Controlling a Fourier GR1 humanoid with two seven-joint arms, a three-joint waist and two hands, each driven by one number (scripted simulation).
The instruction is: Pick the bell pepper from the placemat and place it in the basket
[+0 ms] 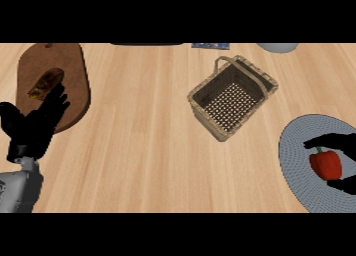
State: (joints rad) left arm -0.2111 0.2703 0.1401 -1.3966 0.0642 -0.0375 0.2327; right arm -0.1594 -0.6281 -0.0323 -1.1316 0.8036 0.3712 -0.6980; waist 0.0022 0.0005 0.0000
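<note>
Nearest the viewer, at the desk's front left corner, the left hand (29, 125) rests with its fingers straight and raised, holding nothing, its fingertips overlapping the near end of a brown cutting board (74, 75) that carries a small brownish item too indistinct to name.

By the right edge of the desk (144, 165) lies the round grey placemat (299, 150), and within its outline the bell pepper (326, 165). Black fingers of the right hand (351, 145) curl round the pepper from the far side, and another black part of the hand sits against its near side, so the pepper lies between the two but is not yet pinched, though I cannot tell whether it has left the mat.

That pepper is bright red and glossy, roughly blocky, with a short green stem at the end pointing toward the far edge. I judge it light and hollow, with a stiff but slightly yielding wall and a smooth skin that could slip between hard fingers. Its broad middle is the sensible place to hold, across opposite flanks, not the stem, which might snap.

Toward the middle of the desk, set well apart from the placemat, stands the woven basket (203, 100), open at the top, its handle folded over the far rim.
</note>
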